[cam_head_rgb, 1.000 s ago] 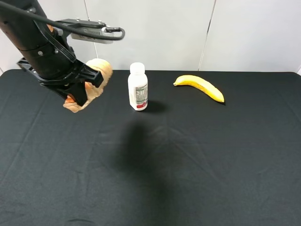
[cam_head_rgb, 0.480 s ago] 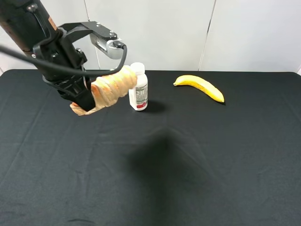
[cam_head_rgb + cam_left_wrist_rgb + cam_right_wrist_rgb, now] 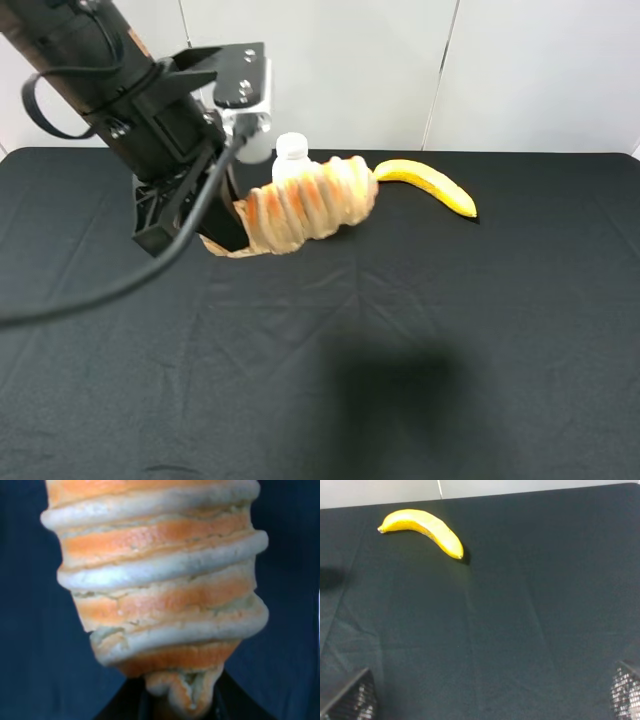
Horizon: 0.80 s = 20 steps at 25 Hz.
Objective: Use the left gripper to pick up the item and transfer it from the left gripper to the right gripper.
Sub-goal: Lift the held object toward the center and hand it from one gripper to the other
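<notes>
The item point(image 3: 310, 205), a tan ridged loaf-shaped roll, hangs in the air above the black table, pointing right toward the middle. My left gripper point(image 3: 235, 235) is shut on its left end. In the left wrist view the item point(image 3: 160, 590) fills most of the picture, with its narrow end pinched in the left gripper point(image 3: 175, 707) at the frame's edge. My right gripper point(image 3: 487, 695) is open with nothing between its fingertips point(image 3: 350, 695), which show only at the corners of its own wrist view. The exterior view does not show the right arm.
A white bottle point(image 3: 291, 149) stands behind the held roll, mostly covered by it. A yellow banana point(image 3: 425, 183) lies at the back right of the black tablecloth point(image 3: 450, 330), and the right wrist view also shows the banana point(image 3: 422, 530).
My left arm has risen and swung right with the roll in its grip. The roll, earlier left of the bottle, now crosses in front of it toward the banana.
</notes>
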Each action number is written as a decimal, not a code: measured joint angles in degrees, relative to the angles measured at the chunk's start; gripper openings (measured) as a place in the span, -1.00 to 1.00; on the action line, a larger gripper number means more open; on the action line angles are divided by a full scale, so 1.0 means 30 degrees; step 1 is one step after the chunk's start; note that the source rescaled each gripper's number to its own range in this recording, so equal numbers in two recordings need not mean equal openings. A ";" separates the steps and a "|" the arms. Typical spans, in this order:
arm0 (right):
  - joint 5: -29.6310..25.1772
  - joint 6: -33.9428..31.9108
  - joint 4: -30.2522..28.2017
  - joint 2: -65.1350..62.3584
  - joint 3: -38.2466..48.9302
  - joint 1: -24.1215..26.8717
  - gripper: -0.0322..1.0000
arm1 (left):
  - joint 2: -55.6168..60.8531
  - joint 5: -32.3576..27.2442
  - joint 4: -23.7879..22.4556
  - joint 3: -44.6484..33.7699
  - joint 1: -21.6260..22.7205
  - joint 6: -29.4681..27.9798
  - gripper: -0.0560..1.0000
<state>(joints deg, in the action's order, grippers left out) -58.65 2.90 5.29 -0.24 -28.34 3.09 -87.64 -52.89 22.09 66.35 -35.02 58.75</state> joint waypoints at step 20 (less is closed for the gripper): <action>0.0695 0.2750 1.1298 0.8916 -0.0252 0.0000 1.00 | -0.1560 0.2777 -0.3061 0.0000 -0.4127 -0.1212 -0.85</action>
<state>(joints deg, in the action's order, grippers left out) -56.57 11.15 39.18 26.51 -29.09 3.09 -92.32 -44.56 12.91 66.35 -47.40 55.11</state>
